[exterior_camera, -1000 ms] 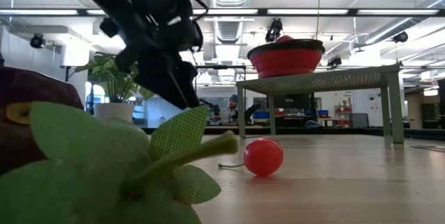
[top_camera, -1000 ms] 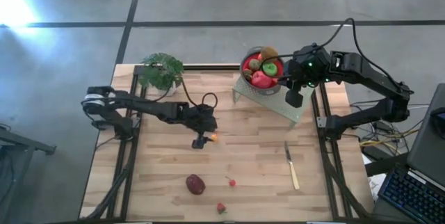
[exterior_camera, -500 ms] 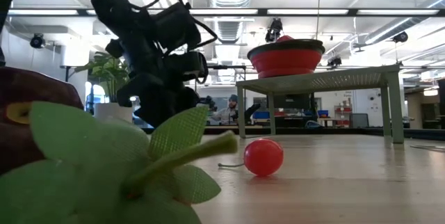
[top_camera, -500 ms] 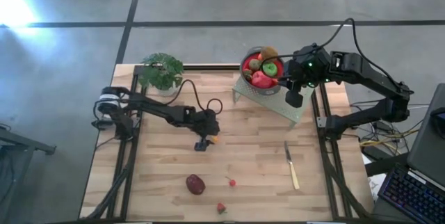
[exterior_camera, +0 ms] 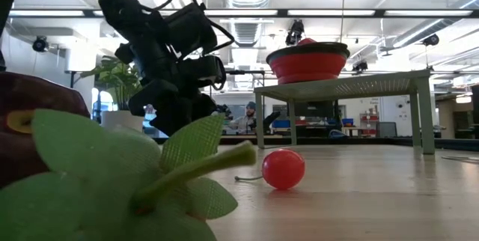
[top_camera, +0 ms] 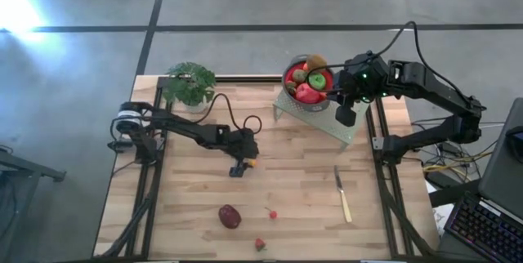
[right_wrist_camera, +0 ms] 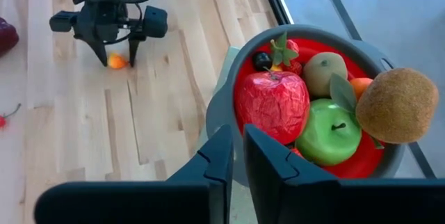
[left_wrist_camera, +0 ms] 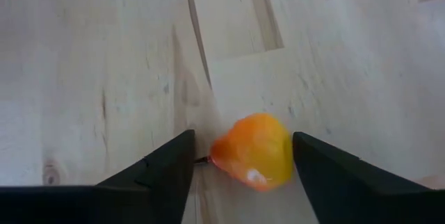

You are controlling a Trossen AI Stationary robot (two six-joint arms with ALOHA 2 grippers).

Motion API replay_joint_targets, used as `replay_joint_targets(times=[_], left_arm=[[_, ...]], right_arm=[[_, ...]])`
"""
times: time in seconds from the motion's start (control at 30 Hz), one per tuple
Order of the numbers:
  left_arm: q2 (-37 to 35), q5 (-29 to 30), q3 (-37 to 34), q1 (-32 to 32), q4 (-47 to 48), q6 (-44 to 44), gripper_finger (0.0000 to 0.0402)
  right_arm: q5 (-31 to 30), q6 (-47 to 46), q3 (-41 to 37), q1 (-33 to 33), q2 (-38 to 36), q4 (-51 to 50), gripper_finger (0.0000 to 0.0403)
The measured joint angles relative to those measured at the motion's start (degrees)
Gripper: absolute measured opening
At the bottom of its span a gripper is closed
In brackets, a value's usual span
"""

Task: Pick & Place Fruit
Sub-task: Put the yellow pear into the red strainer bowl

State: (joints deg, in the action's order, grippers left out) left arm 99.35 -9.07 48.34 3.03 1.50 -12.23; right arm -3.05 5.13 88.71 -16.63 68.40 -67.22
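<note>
The left gripper [left_wrist_camera: 240, 165] is straddling the small orange fruit [left_wrist_camera: 253, 150] on the table mid-board with fingers parted, and should be centring before closing gently, since it looks prone to rolling.

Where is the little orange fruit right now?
In the high view, the small orange fruit lies on the wooden table near its middle, between the open fingers of the left gripper, above the maroon plum.

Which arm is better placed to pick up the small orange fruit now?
The left. The left gripper is open around the small orange fruit on the table; the right gripper is beside the bowl.
</note>
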Motion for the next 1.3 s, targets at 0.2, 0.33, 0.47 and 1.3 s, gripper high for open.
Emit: replay_joint_targets(times=[0.2,0.33,0.47,1.3], left_arm=[[0.0,-0.1,0.0,0.0,0.0,0.2,0.0187],[-0.1,-0.4,0.0,0.0,0.0,0.3,0.0154],[-0.3,-0.5,0.0,0.0,0.1,3.1,0.0144],[-9.5,-24.9,0.7,6.7,-43.0,54.9,0.0154]], right_arm=[[0.0,0.0,-0.2,0.0,0.0,0.0,0.0019],[0.0,0.0,-0.4,0.0,0.0,0.0,0.0014],[0.0,0.0,-0.4,0.0,0.0,0.0,0.001],[-21.0,12.8,-14.7,24.4,0.1,23.5,0.0008]])
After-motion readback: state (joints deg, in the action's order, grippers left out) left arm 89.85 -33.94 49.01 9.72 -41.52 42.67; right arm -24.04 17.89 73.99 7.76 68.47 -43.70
